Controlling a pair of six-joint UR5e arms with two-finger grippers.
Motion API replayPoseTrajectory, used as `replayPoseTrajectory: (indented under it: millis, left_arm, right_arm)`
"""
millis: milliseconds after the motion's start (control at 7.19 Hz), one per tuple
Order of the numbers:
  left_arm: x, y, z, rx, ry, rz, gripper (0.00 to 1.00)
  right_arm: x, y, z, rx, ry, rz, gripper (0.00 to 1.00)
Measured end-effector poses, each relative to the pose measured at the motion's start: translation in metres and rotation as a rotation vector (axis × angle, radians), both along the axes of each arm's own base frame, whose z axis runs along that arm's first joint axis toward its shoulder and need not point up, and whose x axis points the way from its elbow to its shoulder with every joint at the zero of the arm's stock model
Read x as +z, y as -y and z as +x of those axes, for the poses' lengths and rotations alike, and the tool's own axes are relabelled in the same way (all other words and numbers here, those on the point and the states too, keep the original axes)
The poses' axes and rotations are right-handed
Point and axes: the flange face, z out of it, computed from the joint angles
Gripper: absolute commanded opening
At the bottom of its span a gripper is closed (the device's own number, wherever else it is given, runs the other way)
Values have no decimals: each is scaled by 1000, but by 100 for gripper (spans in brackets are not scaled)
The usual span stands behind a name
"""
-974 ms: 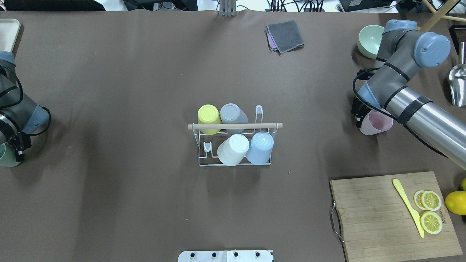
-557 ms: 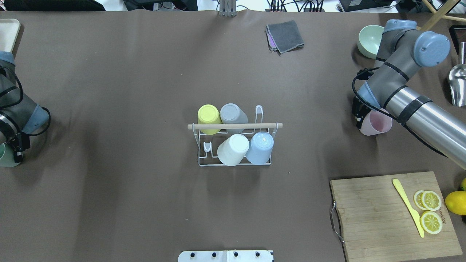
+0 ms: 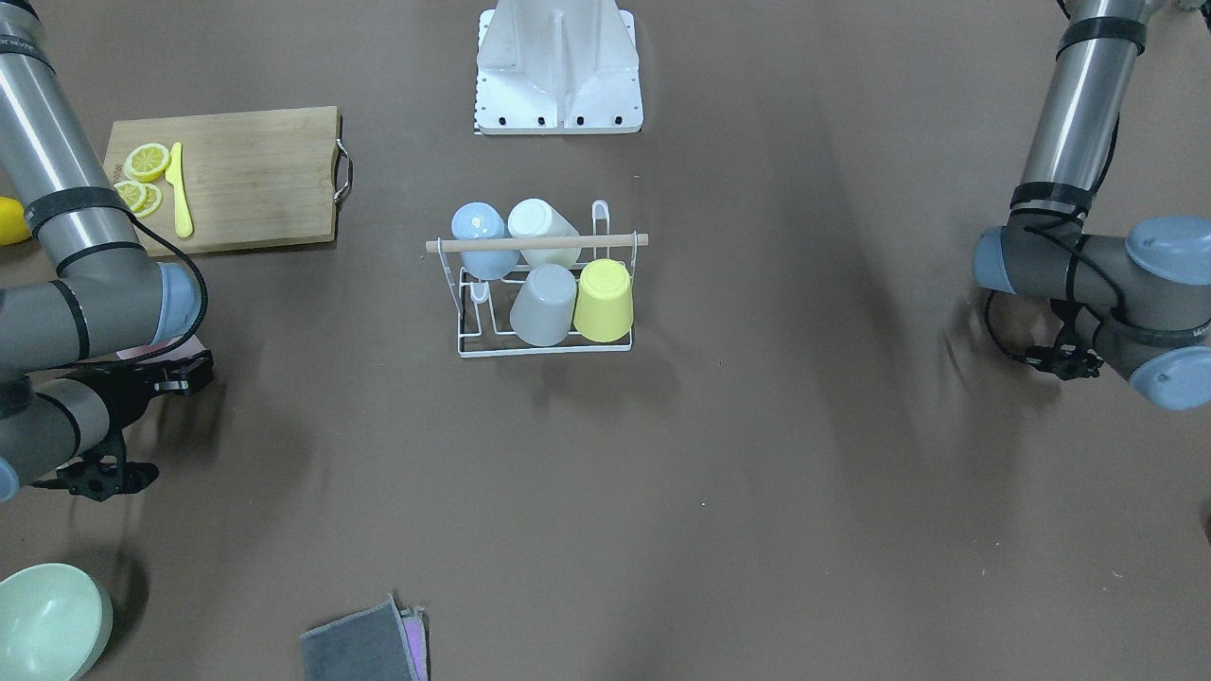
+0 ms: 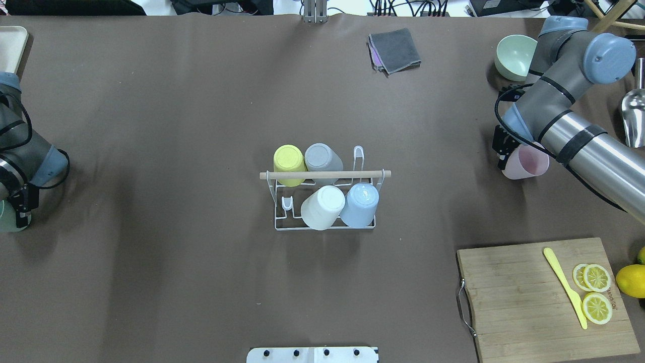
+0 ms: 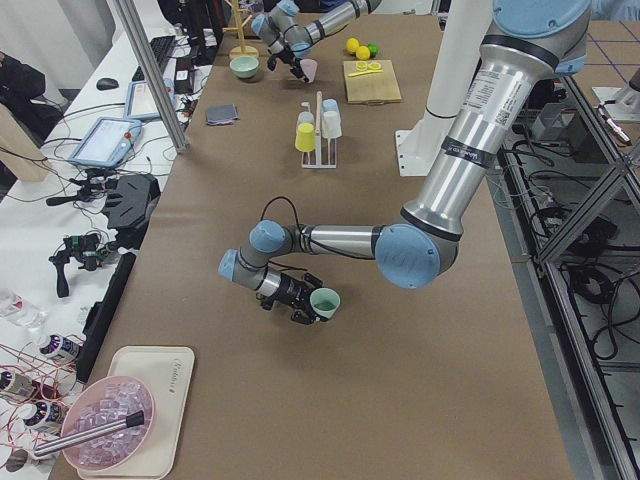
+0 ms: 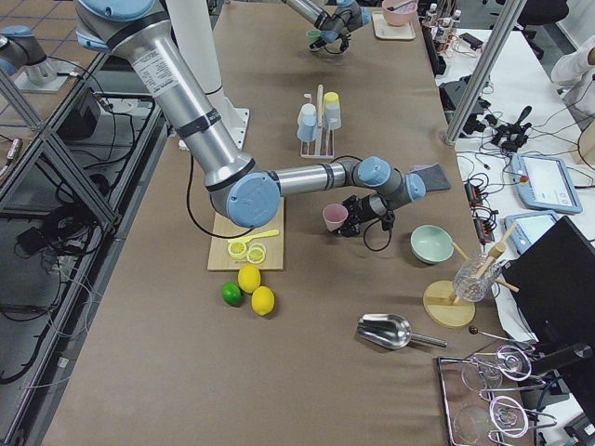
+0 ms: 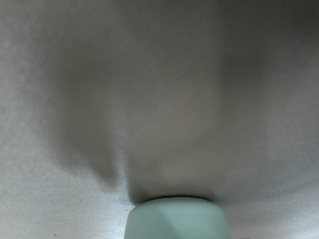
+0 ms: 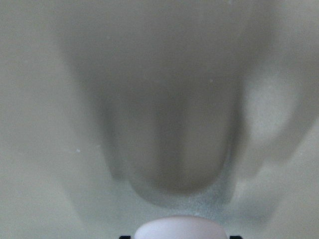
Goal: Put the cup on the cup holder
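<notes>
The right gripper (image 4: 505, 154) is clamped on the pink cup (image 4: 527, 164), its jaws spread as wide as the cup's body. The cup is tilted, mouth away from the wrist, at the table's (image 4: 151, 126) right side, well apart from the cup holder (image 4: 372, 174). The left gripper (image 5: 303, 304) is still closing on the green cup (image 5: 324, 300), on its side near the left edge. The holder stands mid-table with 4 cups upside down on it: yellow (image 4: 288, 160), grey (image 4: 322, 157), white (image 4: 322, 205) and blue (image 4: 360, 202). 2 prongs (image 4: 358, 154) are bare.
</notes>
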Motion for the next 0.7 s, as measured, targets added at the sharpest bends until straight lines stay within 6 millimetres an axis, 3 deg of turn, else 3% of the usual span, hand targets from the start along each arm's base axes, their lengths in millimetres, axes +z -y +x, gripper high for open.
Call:
replayPoseTrajectory:
  millis: [417, 696]
  left_arm:
    - [0, 1, -6, -4, -7, 3, 7]
    - [-5, 8, -22, -24, -23, 13, 4]
  right_arm:
    - [-9, 10, 24, -12, 73, 89, 12]
    - [-13, 18, 38, -10, 137, 187, 12]
